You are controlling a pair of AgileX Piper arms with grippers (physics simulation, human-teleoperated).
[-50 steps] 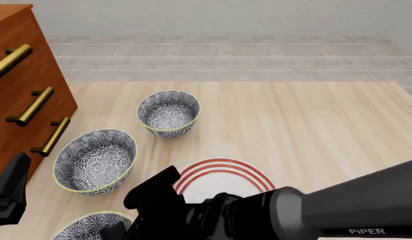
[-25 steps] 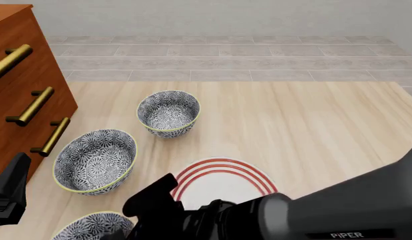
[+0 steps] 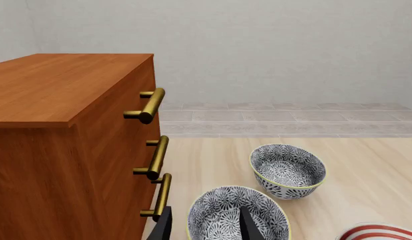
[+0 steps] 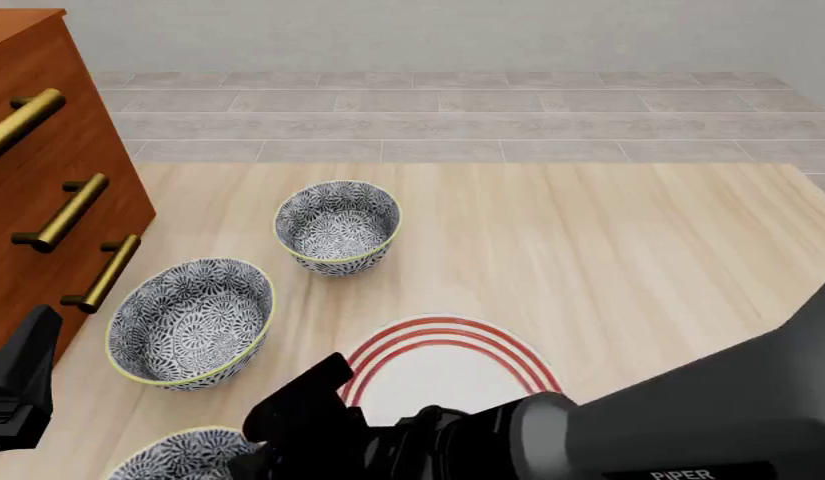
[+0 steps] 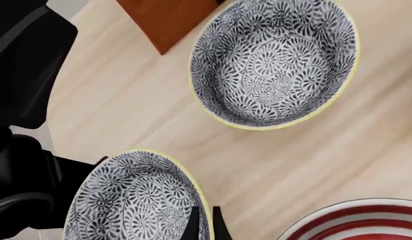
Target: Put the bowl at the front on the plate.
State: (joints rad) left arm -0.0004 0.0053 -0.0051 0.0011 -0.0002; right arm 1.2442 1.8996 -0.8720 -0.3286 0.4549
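Note:
The bowl (image 4: 172, 455) at the front, black-and-white floral with a pale yellow-green rim, sits at the table's near left edge, partly cut off by the front view. In the right wrist view the bowl (image 5: 132, 200) has its rim between my right gripper (image 5: 204, 227) fingers, one inside and one outside, shut on it. The white plate (image 4: 446, 365) with red rings lies just right of the bowl, partly under my right arm. My left gripper (image 3: 206, 230) hangs open by the dresser, holding nothing.
Two more alike bowls stand on the table: a middle one (image 4: 192, 320) and a far one (image 4: 337, 225). A wooden dresser (image 4: 45, 190) with brass handles fills the left side. My left arm (image 5: 26, 75) is close to the front bowl.
My right arm has sunk lower and slid toward the near left, bringing its gripper down onto the front bowl's rim. The left arm and the bowls have stayed put.

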